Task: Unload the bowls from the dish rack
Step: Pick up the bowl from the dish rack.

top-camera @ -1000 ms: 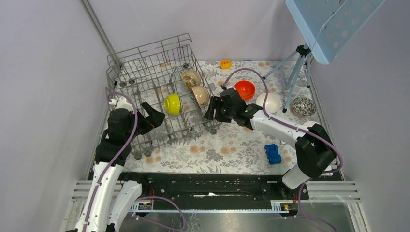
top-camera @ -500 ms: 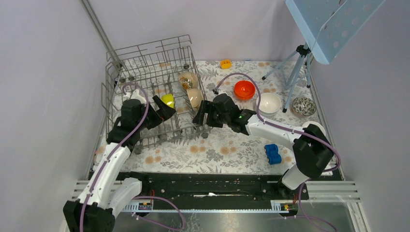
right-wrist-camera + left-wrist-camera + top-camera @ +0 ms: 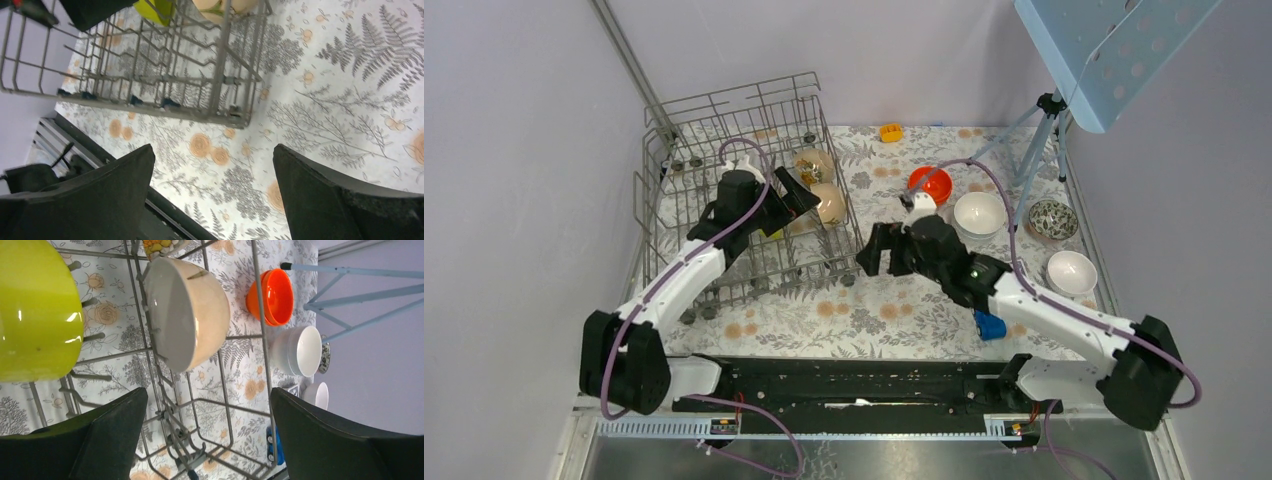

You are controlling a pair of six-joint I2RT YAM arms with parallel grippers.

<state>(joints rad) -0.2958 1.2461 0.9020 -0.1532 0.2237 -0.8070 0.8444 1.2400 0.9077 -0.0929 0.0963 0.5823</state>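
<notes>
**Fig.** Near, R of the dish rack (image 3: 754, 120): right gripper (image 3: 214, 155), jaws now apart and empty, has backed off the rack's R wall. Blue toy car (image 3: 989, 325) lies further R.

Inside the rack: left gripper (image 3: 209, 395), jaws wide w/ nothing held, has swung in from the near-L side. It faces the beige bowl (image 3: 187, 310); yellow-green bowl (image 3: 35, 310) sits beside, speckled bowl (image 3: 812, 162) behind. Three bowls remain racked, so L arm prob. picks next. Tines and cross-wires crowd the approach.

Far R of the rack, already out: orange-red bowl (image 3: 930, 184), white bowl (image 3: 979, 212), second white bowl (image 3: 1072, 272), dark mottled bowl (image 3: 1052, 218), w/ tripod (image 3: 1039, 150) legs among them.
</notes>
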